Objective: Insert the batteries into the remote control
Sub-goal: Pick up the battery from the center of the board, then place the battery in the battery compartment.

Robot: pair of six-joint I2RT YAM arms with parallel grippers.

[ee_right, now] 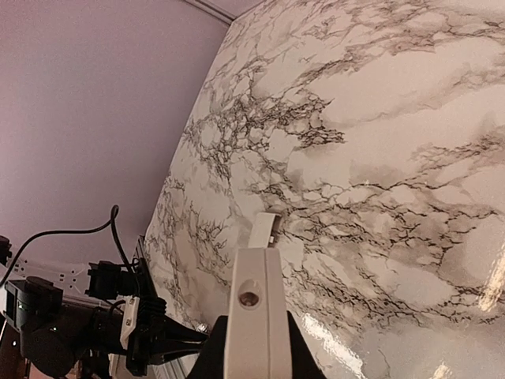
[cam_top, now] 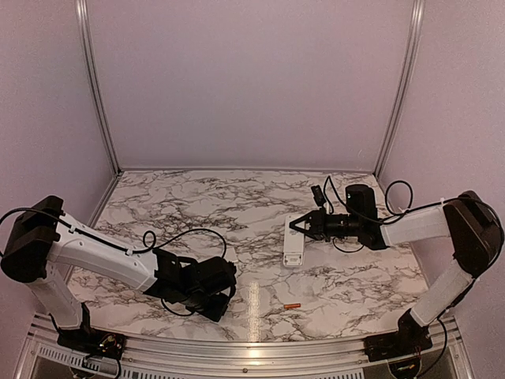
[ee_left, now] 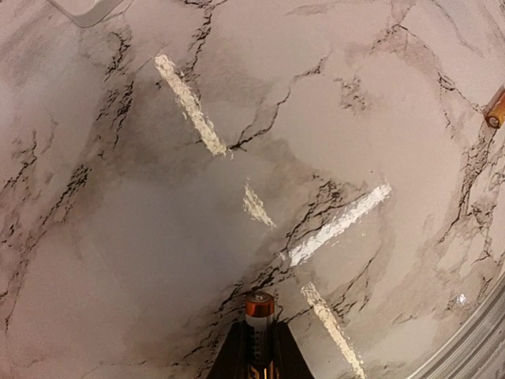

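My left gripper is shut on a battery with a copper-coloured end and a dark body. It holds it low over the marble table near the front, and the gripper hides it in the top view. A second, orange battery lies loose on the table to its right, and shows at the edge of the left wrist view. My right gripper is shut on the white remote control at mid-right. In the right wrist view the remote shows edge-on with a small round hole.
A small white piece with a dark opening lies on the table just beyond the held remote. A white rounded corner shows at the top left of the left wrist view. Metal rails edge the table. My left arm lies opposite.
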